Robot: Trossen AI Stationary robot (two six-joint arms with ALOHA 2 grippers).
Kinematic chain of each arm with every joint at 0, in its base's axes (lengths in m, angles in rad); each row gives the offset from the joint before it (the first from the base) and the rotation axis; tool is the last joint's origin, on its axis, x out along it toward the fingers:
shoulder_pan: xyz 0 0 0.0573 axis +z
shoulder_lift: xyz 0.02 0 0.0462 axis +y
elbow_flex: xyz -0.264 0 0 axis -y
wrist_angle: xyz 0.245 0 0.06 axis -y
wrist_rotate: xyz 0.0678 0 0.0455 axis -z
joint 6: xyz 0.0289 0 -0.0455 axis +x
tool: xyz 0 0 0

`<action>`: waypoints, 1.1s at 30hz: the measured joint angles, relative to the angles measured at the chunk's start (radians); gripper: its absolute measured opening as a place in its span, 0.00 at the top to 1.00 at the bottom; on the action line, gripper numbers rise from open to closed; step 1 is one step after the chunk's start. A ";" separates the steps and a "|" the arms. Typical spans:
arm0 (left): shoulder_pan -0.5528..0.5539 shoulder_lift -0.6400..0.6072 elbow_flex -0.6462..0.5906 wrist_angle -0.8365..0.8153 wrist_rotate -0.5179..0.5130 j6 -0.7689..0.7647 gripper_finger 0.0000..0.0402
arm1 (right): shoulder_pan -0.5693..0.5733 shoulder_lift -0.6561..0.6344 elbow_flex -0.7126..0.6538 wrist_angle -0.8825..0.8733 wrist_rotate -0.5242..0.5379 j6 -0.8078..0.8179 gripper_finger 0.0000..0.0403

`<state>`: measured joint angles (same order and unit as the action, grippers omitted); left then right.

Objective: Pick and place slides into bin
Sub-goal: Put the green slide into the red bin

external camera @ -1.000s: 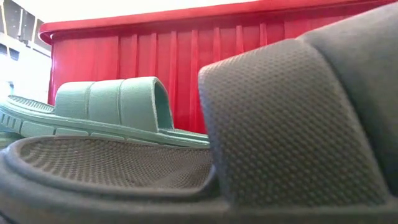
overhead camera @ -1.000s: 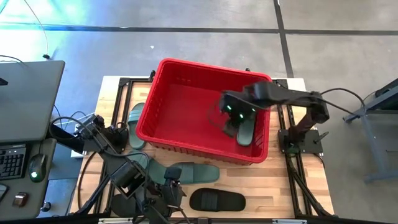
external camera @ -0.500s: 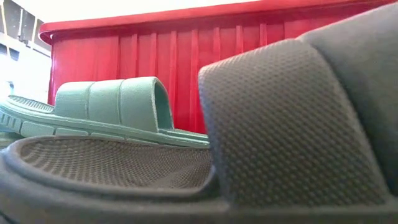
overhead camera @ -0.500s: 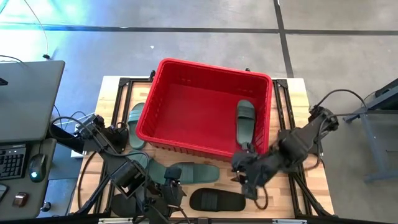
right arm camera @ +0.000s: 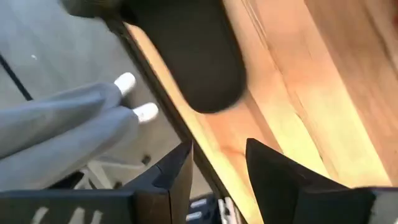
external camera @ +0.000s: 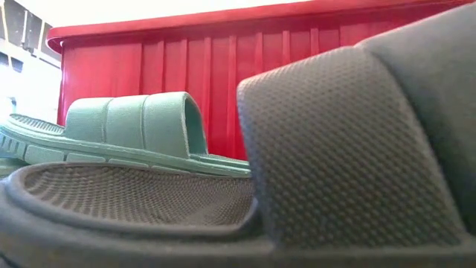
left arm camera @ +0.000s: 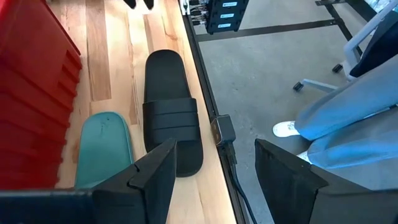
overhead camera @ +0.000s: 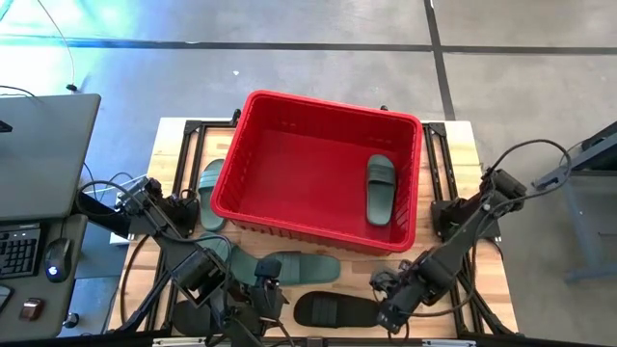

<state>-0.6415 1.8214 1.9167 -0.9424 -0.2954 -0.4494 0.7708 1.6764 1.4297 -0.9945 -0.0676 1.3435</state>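
The red bin (overhead camera: 289,154) stands mid-table with one dark green slide (overhead camera: 380,188) lying flat inside at its right end. A black slide (overhead camera: 335,310) lies sole down near the table's near edge; it fills the low view (external camera: 335,149). A green slide (overhead camera: 301,267) lies between it and the bin, and another (overhead camera: 212,191) lies left of the bin. My right gripper (overhead camera: 390,310) is open and empty just right of the black slide's end (right arm camera: 193,56). My left gripper (overhead camera: 266,289) is open and empty, left of the black slide (left arm camera: 169,109).
A third green slide (overhead camera: 218,253) lies partly under my left arm. A person's legs and white shoes (right arm camera: 93,121) are just beyond the table's near edge, also in the left wrist view (left arm camera: 348,118). A desk with a keyboard (overhead camera: 19,253) stands left of the table.
My right gripper has left the green slide lying in the bin's right end, and has swung out over the bin's near wall toward the table's near edge and down, ending beside the black slide's right end. My left arm has kept still.
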 joint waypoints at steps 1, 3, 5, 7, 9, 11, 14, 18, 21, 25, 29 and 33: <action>0.000 0.000 0.000 0.000 0.000 0.000 0.50 | -0.002 0.000 -0.027 0.025 -0.021 0.016 0.65; 0.000 0.000 0.000 0.000 0.000 0.000 0.50 | -0.007 0.000 -0.073 0.077 -0.065 0.037 0.65; 0.000 0.000 0.000 0.000 0.000 0.000 0.50 | -0.012 0.000 -0.112 0.139 -0.098 0.031 0.65; 0.000 0.000 0.000 0.000 0.000 0.000 0.50 | -0.013 0.000 -0.143 0.193 -0.101 0.009 0.65; 0.000 0.000 0.000 0.004 0.000 -0.001 0.50 | -0.019 0.000 -0.164 0.218 -0.109 -0.003 0.65; 0.000 0.000 0.000 0.013 0.000 -0.004 0.50 | -0.035 0.000 -0.178 0.227 -0.139 -0.016 0.65; 0.000 0.000 0.000 0.029 0.000 -0.004 0.50 | -0.068 0.000 -0.182 0.239 -0.173 -0.055 0.65; 0.000 -0.001 0.000 0.029 0.000 -0.008 0.50 | -0.105 0.000 -0.182 0.200 -0.032 -0.086 0.65; 0.000 -0.001 0.000 0.029 0.001 -0.022 0.50 | -0.145 0.000 -0.182 0.120 0.041 -0.143 0.65; 0.000 -0.001 0.000 0.029 0.066 -0.039 0.50 | -0.217 0.000 -0.184 0.047 0.051 -0.209 0.65; 0.000 -0.001 0.000 0.025 0.153 -0.040 0.50 | -0.283 0.000 -0.182 -0.031 0.096 -0.326 0.65; 0.000 0.004 0.000 -0.031 0.191 -0.044 0.50 | -0.340 0.000 -0.182 -0.017 0.026 -0.342 0.65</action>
<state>-0.6418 1.8251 1.9167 -0.9736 -0.1045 -0.4937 0.4310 1.6764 1.2474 -1.0113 -0.0413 1.0011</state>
